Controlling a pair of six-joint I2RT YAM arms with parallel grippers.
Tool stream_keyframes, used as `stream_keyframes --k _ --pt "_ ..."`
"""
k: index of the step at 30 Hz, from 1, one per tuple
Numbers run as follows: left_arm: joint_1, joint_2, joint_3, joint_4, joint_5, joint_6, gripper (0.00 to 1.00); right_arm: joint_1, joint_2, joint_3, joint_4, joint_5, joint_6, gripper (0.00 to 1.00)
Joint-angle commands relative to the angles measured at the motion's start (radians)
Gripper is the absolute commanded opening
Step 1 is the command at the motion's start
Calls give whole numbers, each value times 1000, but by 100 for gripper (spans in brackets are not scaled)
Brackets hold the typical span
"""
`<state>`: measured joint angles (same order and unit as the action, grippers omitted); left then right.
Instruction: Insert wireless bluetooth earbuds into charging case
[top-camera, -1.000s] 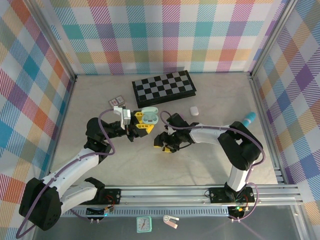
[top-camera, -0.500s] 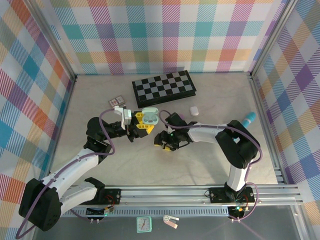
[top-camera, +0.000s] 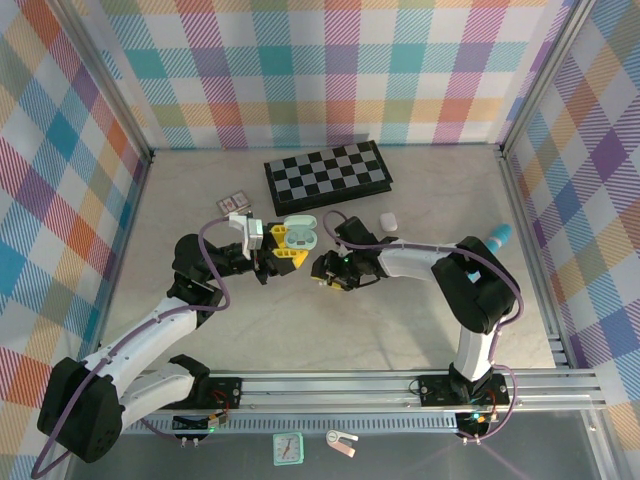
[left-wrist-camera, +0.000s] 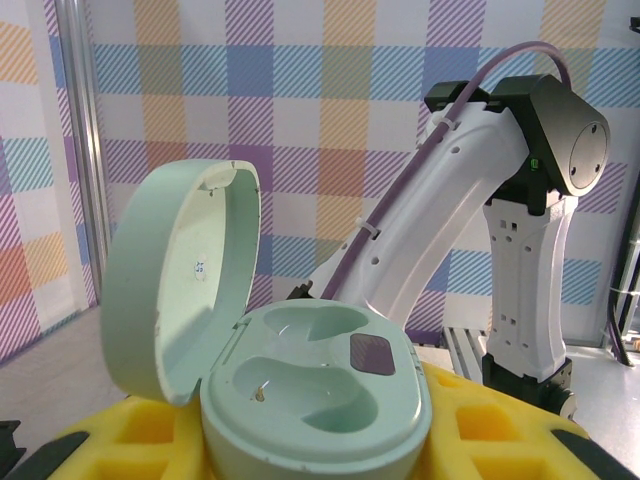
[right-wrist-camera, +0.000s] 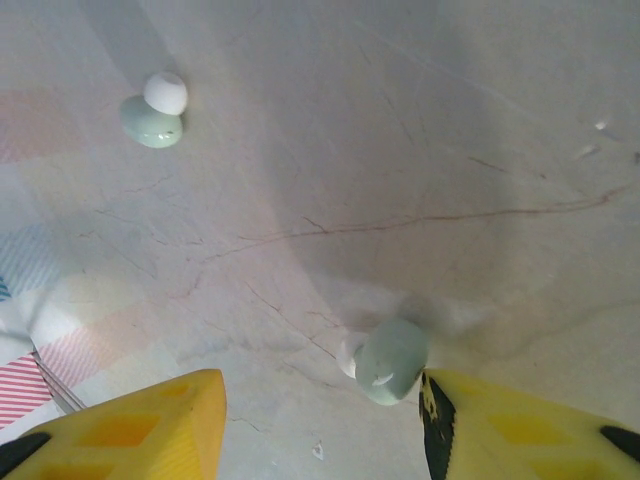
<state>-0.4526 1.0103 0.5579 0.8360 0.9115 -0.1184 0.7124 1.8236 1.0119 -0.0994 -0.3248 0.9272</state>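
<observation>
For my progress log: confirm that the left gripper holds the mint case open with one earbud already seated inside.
Not quite. The left gripper does hold the mint case open, but nothing is seated in it: the left wrist view shows both wells empty. The earbuds lie on the table in the right wrist view.

Left pincer (top-camera: 289, 247) raised, clamped; right pincer (right-wrist-camera: 322, 405) low, jaws parted.

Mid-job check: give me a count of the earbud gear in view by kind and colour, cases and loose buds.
Mint green charging case, lid open: 1
White charging case, shut: 1
Mint green earbuds, loose: 2
Total: 4
</observation>
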Motion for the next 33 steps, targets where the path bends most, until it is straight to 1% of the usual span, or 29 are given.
stream_keyframes --k 1,5,8,13,19,24,33 --pt "11 -15 2 12 5 13 33 -7 -17 -8 29 18 -3 52" --pt "11 -11 3 11 4 13 33 -19 -34 -58 78 12 60 49" --pt "11 -9 2 14 6 11 33 -21 -35 -74 88 29 82 47" --pt "11 -11 2 12 9 10 33 -23 -16 -82 123 15 97 46" --pt "11 -12 0 11 6 12 33 -25 3 -88 171 -3 111 38" --pt "11 -12 -3 12 7 12 33 -27 20 -85 175 -14 111 33" --pt "11 -7 0 14 8 13 33 -30 56 -86 200 -35 113 29"
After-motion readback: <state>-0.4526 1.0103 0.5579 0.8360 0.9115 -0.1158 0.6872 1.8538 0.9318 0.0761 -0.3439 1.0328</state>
